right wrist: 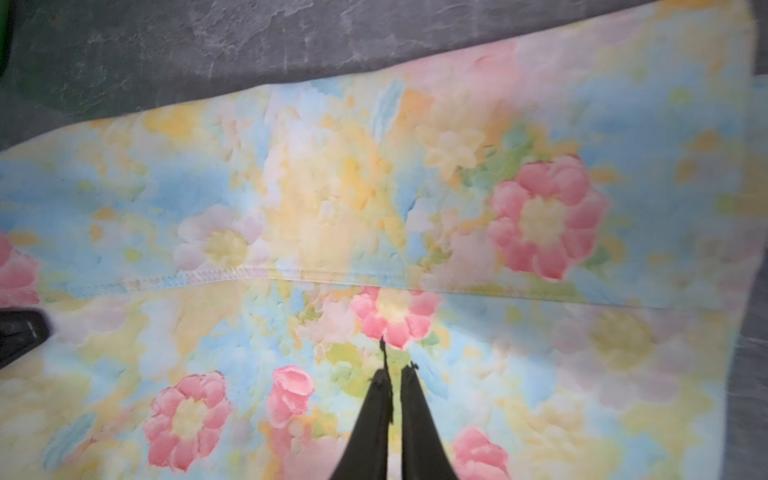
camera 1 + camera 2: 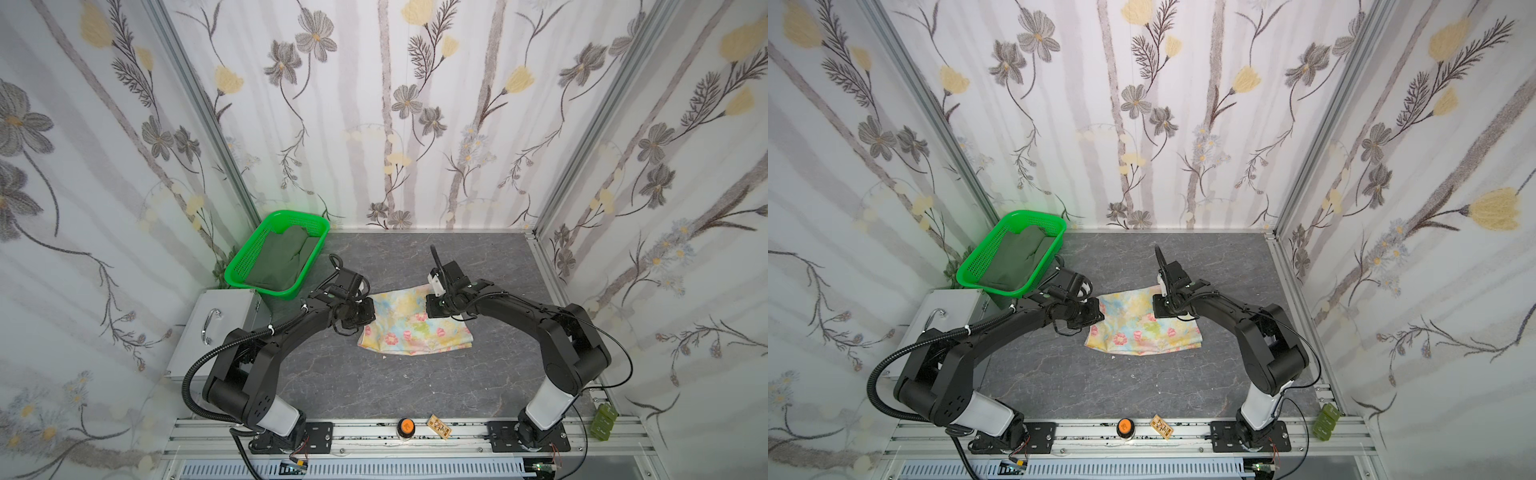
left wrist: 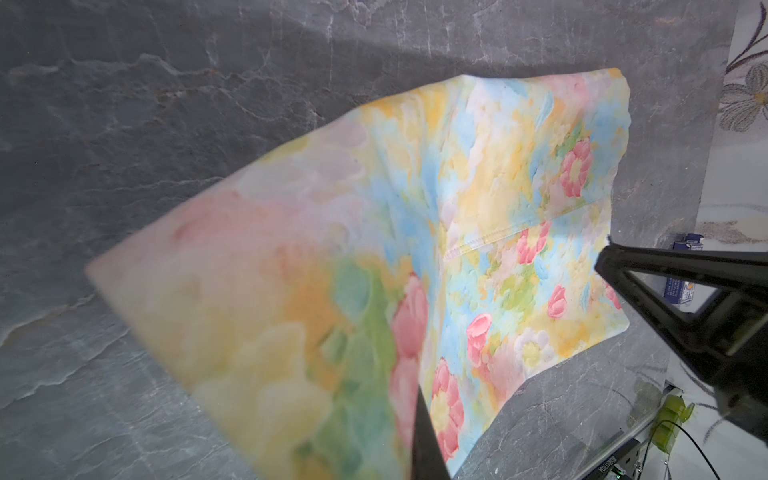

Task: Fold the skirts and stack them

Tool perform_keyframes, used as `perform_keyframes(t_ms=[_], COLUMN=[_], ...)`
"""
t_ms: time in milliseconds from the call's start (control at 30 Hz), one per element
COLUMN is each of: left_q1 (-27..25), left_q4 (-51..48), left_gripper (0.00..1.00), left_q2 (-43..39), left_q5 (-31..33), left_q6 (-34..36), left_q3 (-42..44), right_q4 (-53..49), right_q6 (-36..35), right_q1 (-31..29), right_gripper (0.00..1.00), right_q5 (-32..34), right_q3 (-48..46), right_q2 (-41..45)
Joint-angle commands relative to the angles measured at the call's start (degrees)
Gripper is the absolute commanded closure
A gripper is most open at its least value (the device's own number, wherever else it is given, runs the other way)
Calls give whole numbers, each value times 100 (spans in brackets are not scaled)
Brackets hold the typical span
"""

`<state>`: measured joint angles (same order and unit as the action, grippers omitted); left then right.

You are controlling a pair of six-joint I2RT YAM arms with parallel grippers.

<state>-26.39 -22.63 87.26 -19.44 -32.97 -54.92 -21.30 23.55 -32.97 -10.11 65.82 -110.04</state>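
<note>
"Where did the skirts lie?"

"The pastel yellow-blue cloth skirt with pink flowers [image 2: 415, 328] lay mid-tabletop [image 2: 374, 382], apparently doubled, with a stitched hem crossing it. The plain dark olive green skirt [image 2: 282, 259] sat in the bright green plastic mesh basket [image 2: 257, 286] at the far left corner."

"And your pincers?"

"My left pincer [image 2: 371, 311] was clamped on the floral skirt's far left edge, holding it raised. My right pincer [image 1: 397, 370] was pinched nearly together over the cloth, and I saw nothing between its fingers."

"How to fold well?"

"I judged the edge should travel low and level, corners landing on corners. Bare tabletop lay toward me. The basket and the grey metal box [image 2: 216, 328] crowded the left."
</note>
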Motion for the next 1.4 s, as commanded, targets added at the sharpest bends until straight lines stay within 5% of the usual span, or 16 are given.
perform_keyframes(t_ms=[0,633,1367], left_q1=[27,222,211], left_q4=[-459,-1527,-1684], left_gripper=[100,100,100], left_q2=[-40,215,311], left_q5=[27,-323,-133], left_q6=[212,465,521], left_q3=[-216,-1491,-1147], right_q4=[415,982,1421], right_q6=[159,1165,1441], right_q1=[-223,-1161,-992], right_gripper=[90,95,93], right_q5=[-164,-1324,-1778], right_q3=[218,1101,1341], right_q2=[-361,-1921,-1879])
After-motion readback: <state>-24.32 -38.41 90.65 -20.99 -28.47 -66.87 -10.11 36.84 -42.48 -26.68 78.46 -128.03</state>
